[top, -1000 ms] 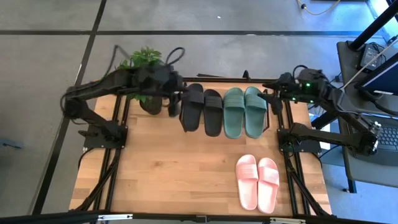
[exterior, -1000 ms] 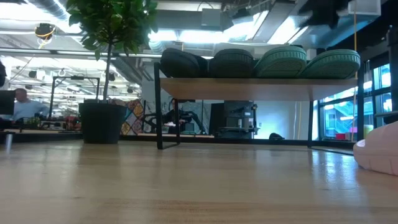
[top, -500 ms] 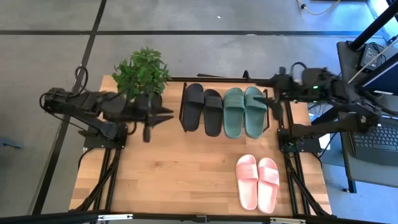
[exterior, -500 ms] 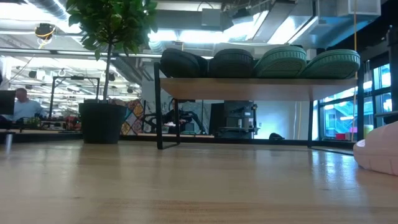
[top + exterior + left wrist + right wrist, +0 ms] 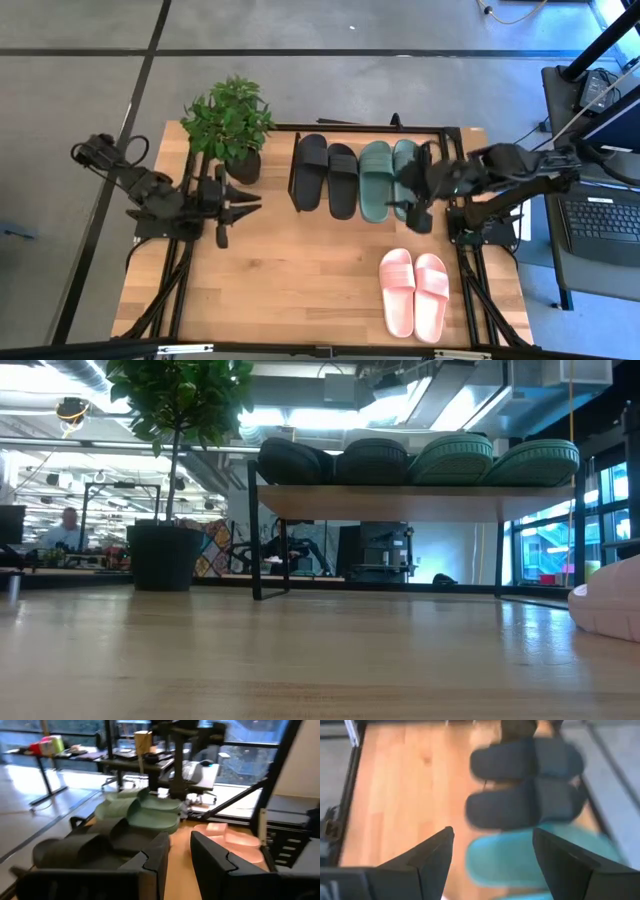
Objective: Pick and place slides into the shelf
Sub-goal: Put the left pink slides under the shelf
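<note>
On the shelf's light top board (image 5: 410, 503), at the table's far side, the black pair (image 5: 325, 175) and the dark green pair (image 5: 390, 180) of slides lie side by side, soles down. The pale pink pair (image 5: 415, 290) lies on the tabletop at the near right. My left gripper (image 5: 250, 198) hovers left of the shelf and points toward it. Its fingers stand a narrow gap apart with nothing between them (image 5: 180, 855). My right gripper (image 5: 412, 207) hangs partly open over the near ends of the green slides and holds nothing (image 5: 492, 837).
A potted plant (image 5: 230, 125) stands at the far left, just left of the shelf. Black metal arm frames run along the table's left edge (image 5: 180, 270) and its right edge (image 5: 470, 280). Bare wooden tabletop (image 5: 290, 270) lies between the shelf and the near edge.
My left gripper has drawn away from the black slides on the shelf, going toward the table's left and near edges and sinking. My right gripper has swung from the shelf's far right corner toward the near edge, and is now over the green slides' near ends. No slide has moved.
</note>
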